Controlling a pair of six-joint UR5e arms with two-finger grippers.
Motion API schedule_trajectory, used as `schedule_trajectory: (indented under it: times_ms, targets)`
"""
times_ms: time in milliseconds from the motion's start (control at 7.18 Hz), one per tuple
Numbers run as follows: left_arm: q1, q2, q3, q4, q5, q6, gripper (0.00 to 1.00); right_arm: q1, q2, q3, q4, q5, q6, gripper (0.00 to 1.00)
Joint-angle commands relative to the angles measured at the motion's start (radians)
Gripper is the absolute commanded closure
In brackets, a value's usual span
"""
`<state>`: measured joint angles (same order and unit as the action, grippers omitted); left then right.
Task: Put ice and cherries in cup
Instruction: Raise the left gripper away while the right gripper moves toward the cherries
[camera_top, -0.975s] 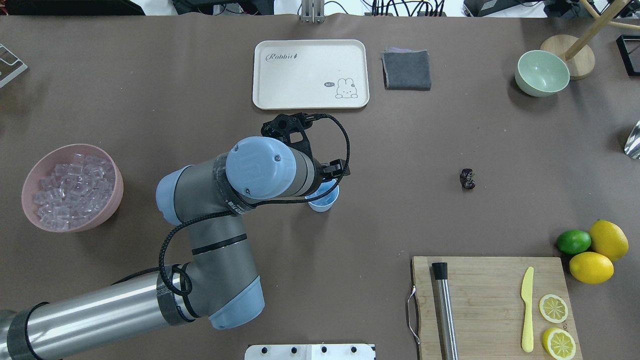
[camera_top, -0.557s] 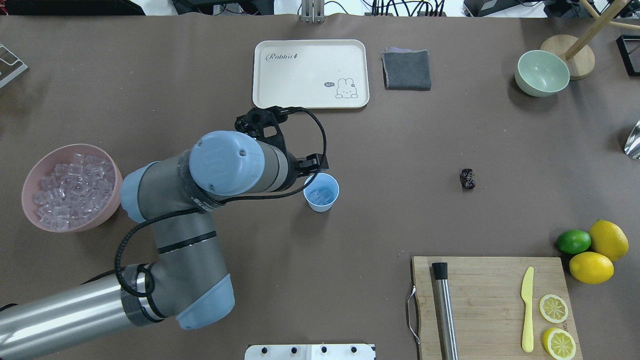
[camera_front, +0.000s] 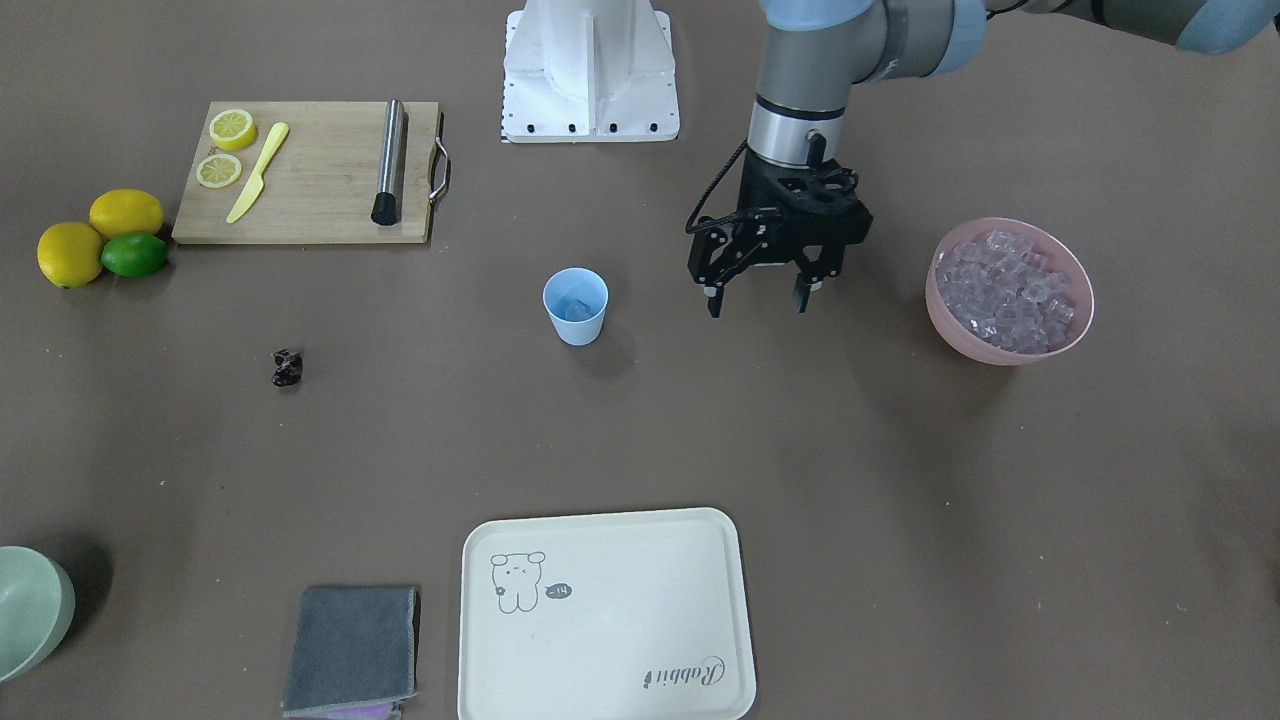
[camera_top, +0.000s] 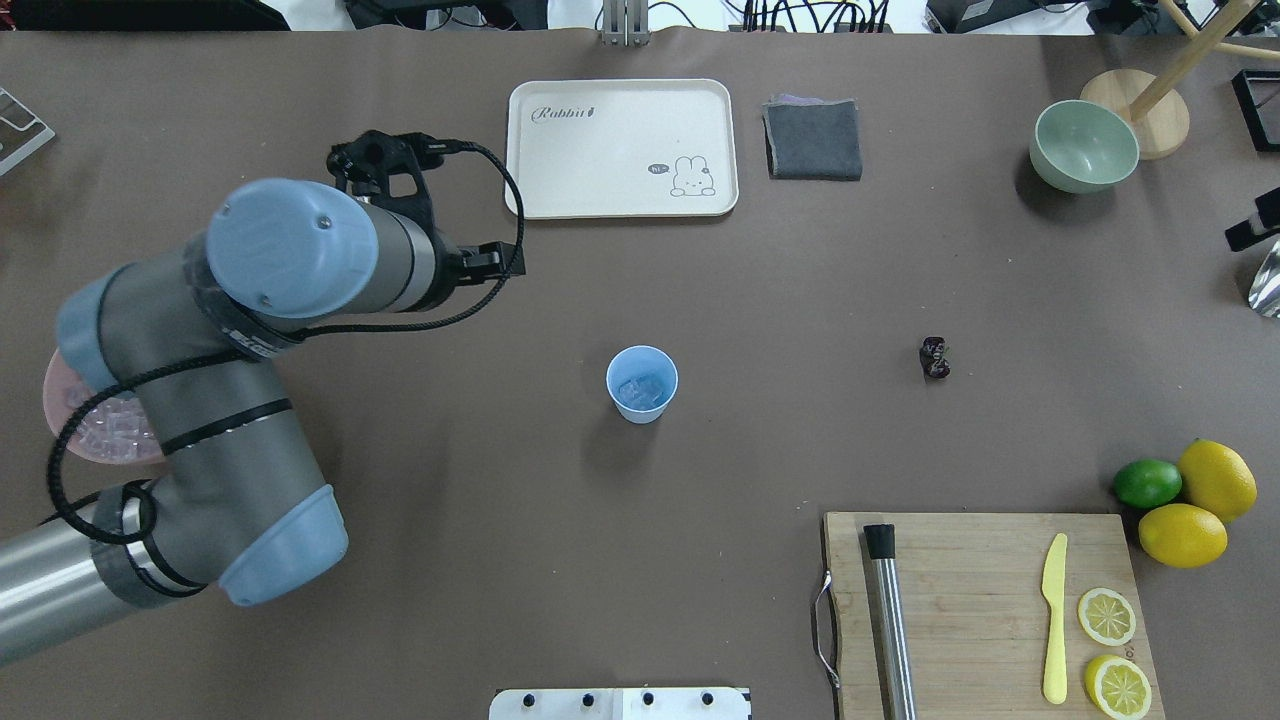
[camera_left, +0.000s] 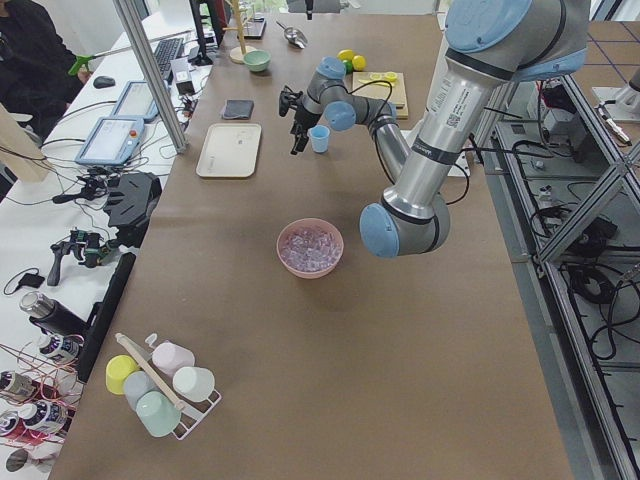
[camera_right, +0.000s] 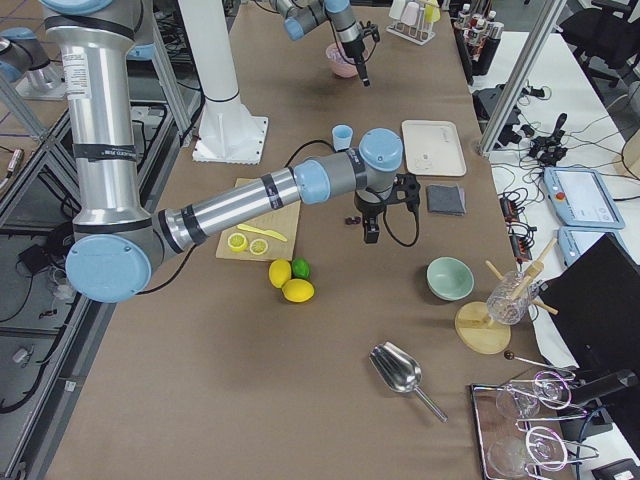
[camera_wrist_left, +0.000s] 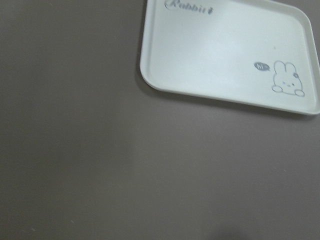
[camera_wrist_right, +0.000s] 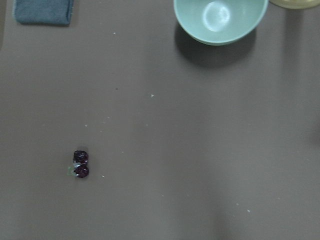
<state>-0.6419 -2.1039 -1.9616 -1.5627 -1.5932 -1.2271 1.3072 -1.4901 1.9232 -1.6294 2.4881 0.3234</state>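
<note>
The left hand (camera_front: 757, 303) hangs spread and empty above the bench (camera_front: 900, 480). The cup (camera_front: 575, 306) stands off to its right with a few cubes of ice (camera_top: 640, 390) inside, and the pink bowl (camera_front: 1010, 357) heaped with more is on its left. Out beyond it lies a cream tray (camera_front: 620, 600) printed "Rabbit", with a bunny saying "hi". The cherries (camera_front: 288, 367) sit well past the cup, near the right hand (camera_right: 370, 236); that one is spread too
</note>
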Motion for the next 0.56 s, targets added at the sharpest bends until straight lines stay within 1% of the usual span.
schedule_trajectory:
  times_ms: [0,139,279,418]
  targets:
    - [-0.124,0.025,-0.143,0.128,-0.002,0.110,0.02,-0.158,0.083,-0.007,0.011,-0.061,0.093,0.00]
    - [-0.174,0.036,-0.154,0.128,-0.045,0.110,0.02,-0.240,0.129,-0.007,0.013,-0.169,0.203,0.00]
    - [-0.215,0.041,-0.149,0.128,-0.063,0.115,0.02,-0.311,0.143,-0.021,0.069,-0.205,0.263,0.00]
    - [-0.220,0.069,-0.145,0.125,-0.062,0.116,0.02,-0.369,0.140,-0.047,0.173,-0.234,0.345,0.00]
